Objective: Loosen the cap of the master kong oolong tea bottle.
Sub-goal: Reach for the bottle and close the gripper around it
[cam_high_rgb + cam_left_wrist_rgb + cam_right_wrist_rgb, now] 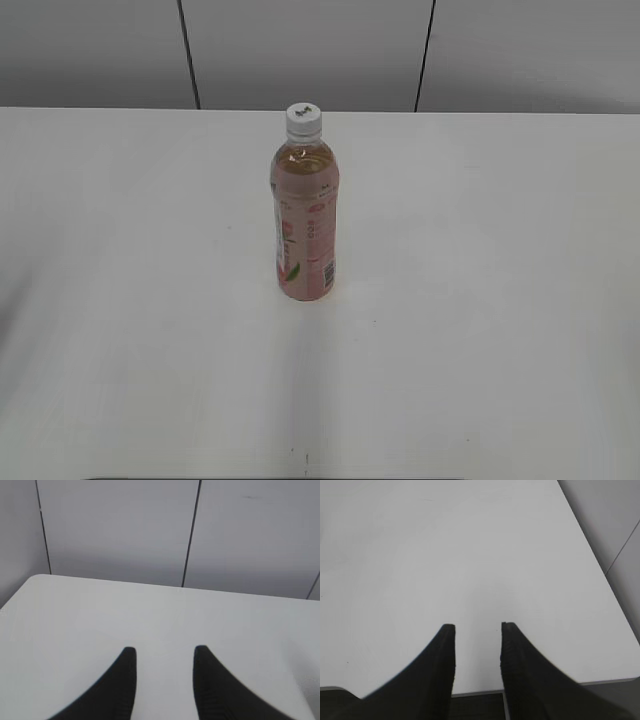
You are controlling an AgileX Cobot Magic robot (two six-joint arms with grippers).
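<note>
The master kong oolong tea bottle (304,225) stands upright near the middle of the white table (480,300) in the exterior view. It holds amber tea and wears a pink label. Its small white cap (304,120) sits on top with a tiny dark mark. Neither gripper shows in the exterior view. My left gripper (162,651) is open and empty over bare table. My right gripper (476,626) is open and empty over the table near its front edge. The bottle shows in neither wrist view.
Grey wall panels with dark seams (190,55) stand behind the table's far edge. The left wrist view faces the same panels (191,535). The right wrist view shows the table's right edge (600,565) and a dark strip below its front edge.
</note>
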